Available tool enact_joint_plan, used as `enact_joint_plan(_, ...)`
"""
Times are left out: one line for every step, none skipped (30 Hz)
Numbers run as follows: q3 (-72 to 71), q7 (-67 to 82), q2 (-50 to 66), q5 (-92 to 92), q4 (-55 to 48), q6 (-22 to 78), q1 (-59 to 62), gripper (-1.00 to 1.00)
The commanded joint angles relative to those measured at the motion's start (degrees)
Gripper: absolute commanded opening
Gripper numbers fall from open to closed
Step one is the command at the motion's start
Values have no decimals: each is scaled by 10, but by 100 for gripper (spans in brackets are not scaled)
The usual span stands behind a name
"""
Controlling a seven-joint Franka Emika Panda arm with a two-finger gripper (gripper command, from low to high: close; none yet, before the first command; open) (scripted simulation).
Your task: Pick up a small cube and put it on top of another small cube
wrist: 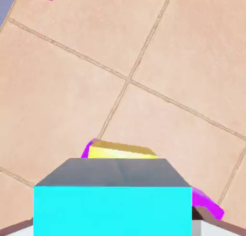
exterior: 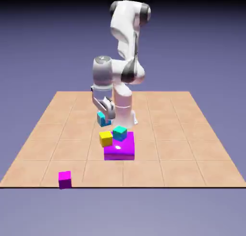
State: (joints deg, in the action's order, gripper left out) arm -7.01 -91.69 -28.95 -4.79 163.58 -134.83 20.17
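The tan tiled table [exterior: 192, 134] spreads flat beneath the hand. Below the gripper [exterior: 105, 116] lies a flat glossy magenta block [exterior: 119, 148], bearing a darker teal-green cube [exterior: 119, 132], probably resting on it. A matte yellow cube [exterior: 105, 138] sits just beside. The fingers pinch the bright cyan small cube [wrist: 113, 211], lifted clear. A small magenta cube [exterior: 65, 179] sits well apart.

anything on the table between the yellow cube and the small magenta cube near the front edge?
No. In the exterior view only bare tile of the table lies between the yellow cube and the small magenta cube.
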Motion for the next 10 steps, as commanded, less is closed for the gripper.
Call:
enact_joint_plan(-1, -2, 20, 2, 5, -24, 1, -100)
enact_joint_plan(-2, -2, 39, 2, 11, -49, 1, -100)
enact_joint_plan(-3, -3, 59, 3, 16, -74, 1, -100)
enact_joint_plan(-4, -4, 78, 4, 21, -99, 2, -100)
enact_joint_plan(-6, -5, 98, 4, 27, -124, 2, -100)
enact_joint_plan(-7, -5, 118, 5, 32, -149, 3, -100)
enact_joint_plan(-7, -6, 121, 5, 33, -153, 3, -100)
enact_joint_plan(-7, -6, 121, 5, 33, -153, 3, 100)
enact_joint_plan(-7, -6, 121, 5, 33, -153, 3, 100)
enact_joint_plan(-6, -5, 101, 4, 27, -128, 3, 100)
